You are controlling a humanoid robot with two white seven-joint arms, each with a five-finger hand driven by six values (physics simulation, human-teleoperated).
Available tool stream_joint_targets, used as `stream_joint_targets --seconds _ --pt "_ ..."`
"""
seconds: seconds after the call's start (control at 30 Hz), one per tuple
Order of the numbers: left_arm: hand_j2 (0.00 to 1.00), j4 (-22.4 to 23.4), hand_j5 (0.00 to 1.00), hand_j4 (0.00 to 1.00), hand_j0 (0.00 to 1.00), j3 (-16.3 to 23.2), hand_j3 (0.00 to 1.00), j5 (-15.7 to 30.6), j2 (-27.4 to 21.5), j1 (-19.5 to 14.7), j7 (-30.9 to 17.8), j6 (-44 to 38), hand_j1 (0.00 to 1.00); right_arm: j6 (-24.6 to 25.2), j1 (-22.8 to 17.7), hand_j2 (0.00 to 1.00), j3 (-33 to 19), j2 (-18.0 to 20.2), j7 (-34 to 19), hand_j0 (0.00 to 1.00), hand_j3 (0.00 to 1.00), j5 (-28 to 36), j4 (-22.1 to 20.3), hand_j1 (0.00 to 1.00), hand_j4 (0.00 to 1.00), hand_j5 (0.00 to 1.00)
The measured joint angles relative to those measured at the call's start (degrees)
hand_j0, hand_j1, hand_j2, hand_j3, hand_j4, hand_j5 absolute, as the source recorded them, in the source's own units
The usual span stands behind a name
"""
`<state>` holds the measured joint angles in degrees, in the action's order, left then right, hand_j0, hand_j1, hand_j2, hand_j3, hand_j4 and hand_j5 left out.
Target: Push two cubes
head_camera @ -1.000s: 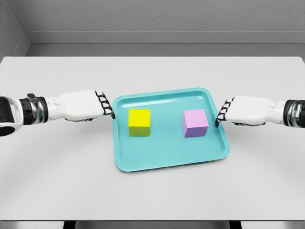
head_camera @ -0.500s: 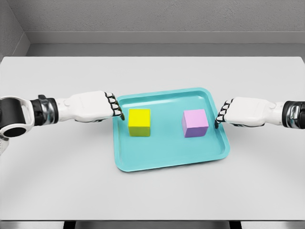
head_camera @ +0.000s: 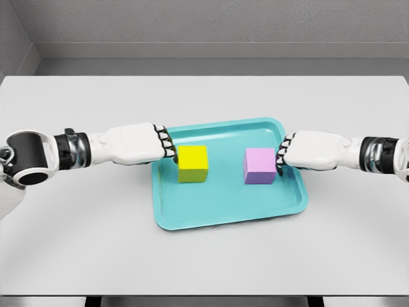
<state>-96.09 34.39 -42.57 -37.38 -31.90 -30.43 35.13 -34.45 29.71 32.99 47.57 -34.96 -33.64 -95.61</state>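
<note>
Table: white, flat, filling most of the head view; grey wall behind it.
Tray: teal, rectangular with rounded corners, lying on the table near its centre, turned slightly.
Yellow cube: stood inside the tray, in its left half, slightly rotated against the tray edges.
Pink cube: stood inside the tray, in its right half, well apart from the yellow cube.
Left hand: reached in from the left over the tray's left rim; fingers curled into a fist, grasping nothing; knuckles were against the yellow cube's left face.
Right hand: reached in from the right over the tray's right rim; fingers curled likewise, grasping nothing; knuckles were touching the pink cube's right face.
Arms: both ran roughly level above the table, wrists outside the tray.
Cube spacing: bare tray floor lay between the two cubes.
</note>
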Motion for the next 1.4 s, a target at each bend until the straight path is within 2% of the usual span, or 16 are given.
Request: stream_joint_targets --seconds 0.3,0.63,0.93,1.1,1.4 --pt "0.73 -0.85 0.73 0.73 0.73 0.0 0.73 -1.09 1.29 0.0 -0.01 0.0 0.73 -0.39 -0.09 0.65 -0.34 -0.51 -0.05 0.65 0.65 -0.34 -0.07 0.65 0.65 0.65" --pt "0.73 -1.03 0.73 0.73 0.73 0.01 0.73 -1.73 2.24 0.0 -0.43 0.0 0.73 -0.68 -1.14 0.66 -1.4 2.57 -0.05 0.66 0.66 0.48 0.05 0.66 0.66 0.66" --pt "0.74 -0.7 0.74 0.74 0.74 0.01 0.74 -1.58 1.16 1.05 -0.45 0.01 0.74 -0.48 -1.49 0.65 -2.28 -0.67 0.01 0.65 0.65 0.66 0.65 0.65 0.65 0.65" --pt "0.74 -0.17 0.74 0.74 0.74 -0.26 0.74 -1.57 -0.2 1.76 -0.45 0.0 0.74 0.87 -1.41 0.65 -2.65 -3.15 0.22 0.65 0.65 2.2 2.47 0.65 0.65 0.65" --pt "0.74 3.41 0.74 0.74 0.74 -0.86 0.74 -1.69 -0.61 0.88 -0.45 0.0 0.74 0.12 -2.72 0.65 -4.23 -2.55 0.06 0.65 0.65 1.86 2.76 0.65 0.65 0.65"
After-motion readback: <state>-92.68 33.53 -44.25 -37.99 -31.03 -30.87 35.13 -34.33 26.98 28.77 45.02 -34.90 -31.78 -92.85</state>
